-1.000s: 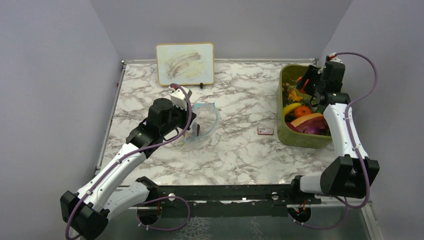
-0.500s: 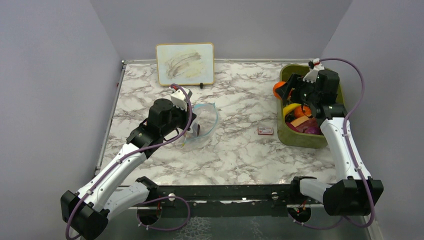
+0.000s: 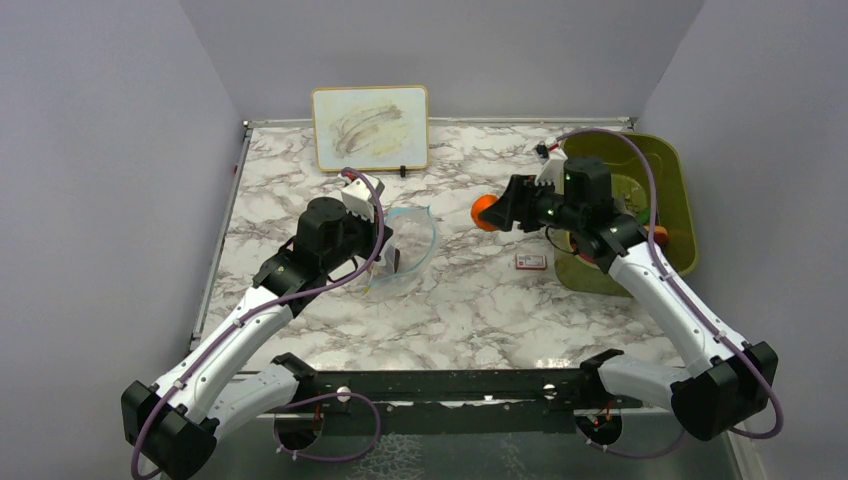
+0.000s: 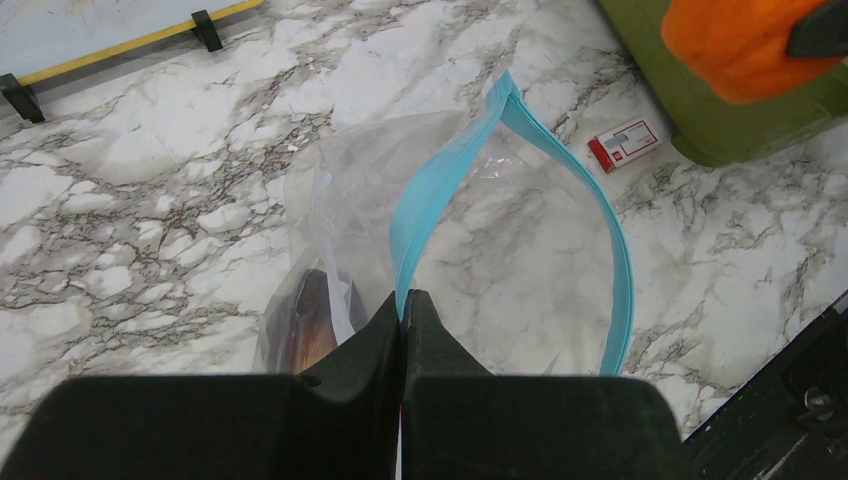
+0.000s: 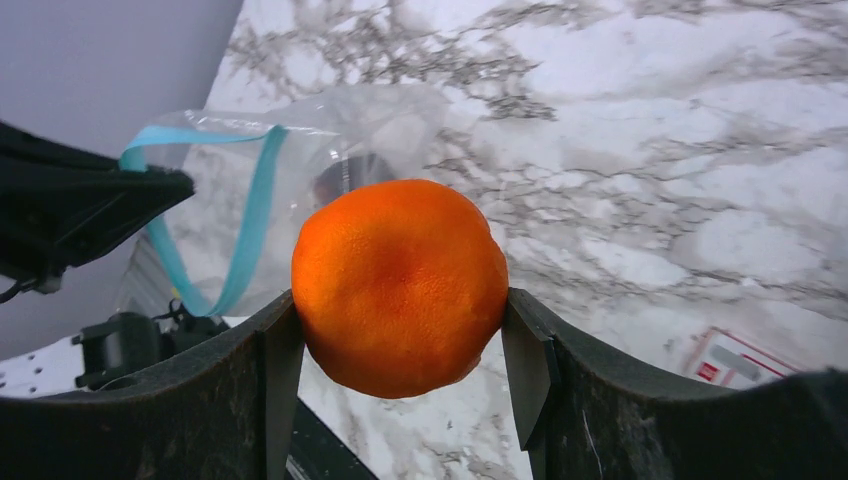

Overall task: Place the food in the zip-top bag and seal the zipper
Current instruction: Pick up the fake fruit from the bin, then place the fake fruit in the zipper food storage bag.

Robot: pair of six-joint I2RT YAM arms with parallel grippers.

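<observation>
Overhead view of a marble table (image 3: 470,310) with two white robot arms reaching in from the bottom edge.

Right of centre in the frame, the right gripper (image 3: 497,210) is clamped on a round orange piece (image 3: 486,212) and holds it in the air above the tabletop. It is well apart from the olive-green bin (image 3: 672,180) at the upper right. In the right wrist view the orange piece (image 5: 400,285) fills the middle of the frame, with a dark finger (image 5: 275,365) pressed against each of its sides.

Left of centre, the left gripper (image 3: 386,250) is pinched tight on the light-blue zipper (image 4: 440,185) of the zip-top bag (image 3: 405,250). In the left wrist view its two fingertips (image 4: 385,325) meet on the near part of the strip. The rest of the strip loops away in a wide oval, so the bag's mouth gapes. The clear bag (image 4: 520,250) hangs crumpled above the marble, and a dark purple piece (image 4: 310,320) sits inside it at the lower left of that frame.

A small red-and-white card (image 3: 531,262) lies flat on the table just left of the bin. A framed board (image 3: 371,127) leans against the back wall at the upper centre.
</observation>
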